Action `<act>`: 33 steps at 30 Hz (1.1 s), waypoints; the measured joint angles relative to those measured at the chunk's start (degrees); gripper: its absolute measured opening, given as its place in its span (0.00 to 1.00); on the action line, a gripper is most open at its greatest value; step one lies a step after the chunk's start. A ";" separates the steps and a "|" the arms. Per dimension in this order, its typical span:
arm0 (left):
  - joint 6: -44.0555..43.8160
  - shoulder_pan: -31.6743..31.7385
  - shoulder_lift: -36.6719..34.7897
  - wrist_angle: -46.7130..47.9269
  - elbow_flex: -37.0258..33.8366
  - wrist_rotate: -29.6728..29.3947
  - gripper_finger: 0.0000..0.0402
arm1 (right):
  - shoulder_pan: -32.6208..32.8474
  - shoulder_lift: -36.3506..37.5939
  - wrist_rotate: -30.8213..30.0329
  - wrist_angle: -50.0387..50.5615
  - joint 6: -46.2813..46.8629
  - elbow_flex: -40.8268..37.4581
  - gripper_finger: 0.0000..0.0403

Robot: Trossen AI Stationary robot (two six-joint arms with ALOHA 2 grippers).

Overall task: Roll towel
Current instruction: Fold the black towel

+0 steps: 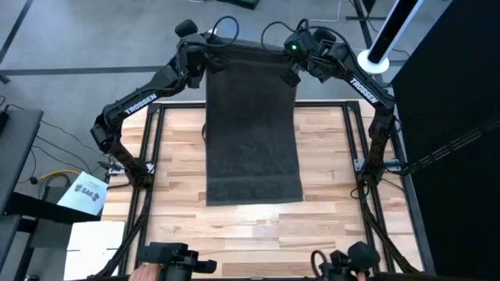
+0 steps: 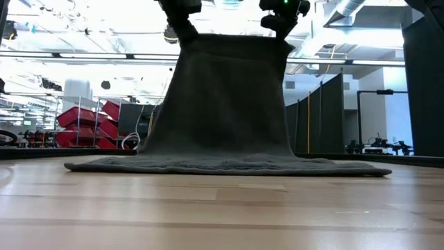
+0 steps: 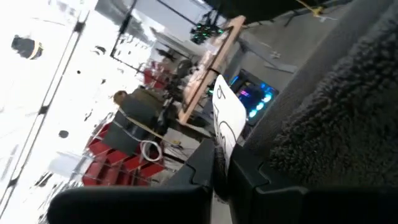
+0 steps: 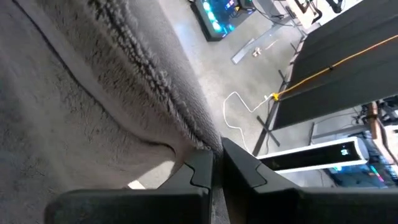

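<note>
Holding the towel (image 1: pixel 253 133) by its far corners, both arms lifted above the table's (image 1: pixel 328 226) far edge; near end lies flat on the wood. Judgement: keep both corners level and taut so the cloth lays down straight before rolling. Left gripper (image 1: pixel 198 64) pinched tight on the left corner; right gripper (image 1: pixel 293 69) pinched on the right corner.

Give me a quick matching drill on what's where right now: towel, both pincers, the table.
1. towel
2. left pincer
3. right pincer
4. table

a. shut on the towel's far corner, picture's left in the high view
b. pale wood planks
c. far end lifted, near end lying flat
d. shut on the towel's other far corner

Pairs: 1-c, 2-a, 3-d, 4-b
</note>
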State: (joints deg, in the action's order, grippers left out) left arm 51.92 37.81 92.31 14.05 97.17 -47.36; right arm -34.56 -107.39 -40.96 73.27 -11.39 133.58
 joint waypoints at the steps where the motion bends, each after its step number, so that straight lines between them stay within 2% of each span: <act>1: -1.41 0.08 0.39 2.22 0.00 0.12 0.02 | -0.72 -0.20 0.08 -0.22 -0.15 -0.03 0.02; 3: -5.02 0.98 0.76 6.84 0.00 2.57 0.02 | -2.38 -0.69 0.60 -1.42 -1.09 -0.13 0.02; 5: -8.11 1.85 1.82 7.64 0.14 4.83 0.02 | -3.69 -1.23 0.84 -3.54 -2.11 -0.13 0.02; 10: -8.28 4.87 4.15 3.21 0.11 5.49 0.02 | -5.90 -2.97 1.32 -7.93 -4.11 -0.13 0.02; 16: -9.03 5.21 4.58 5.36 0.09 5.85 0.02 | -6.36 -4.13 1.71 -8.33 -6.08 -0.11 0.02; 21: -15.81 3.36 4.65 17.38 0.17 5.78 0.02 | -6.19 -4.20 7.87 -2.23 -5.81 -0.07 0.02; 24: -23.17 1.39 4.65 28.70 0.17 6.13 0.02 | -5.25 -4.22 12.91 4.55 -4.25 -0.07 0.02; 28: -34.49 -0.70 4.65 41.00 0.17 9.53 0.02 | -3.95 -4.33 20.63 10.09 -2.09 -0.29 0.02; 33: -45.32 -3.73 4.65 52.32 0.17 10.04 0.02 | -0.75 -3.69 24.23 12.43 -0.74 -6.87 0.02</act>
State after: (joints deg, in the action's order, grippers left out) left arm 6.59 34.08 96.97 66.37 97.34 -37.32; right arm -35.31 -111.08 -16.72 85.70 -12.13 126.70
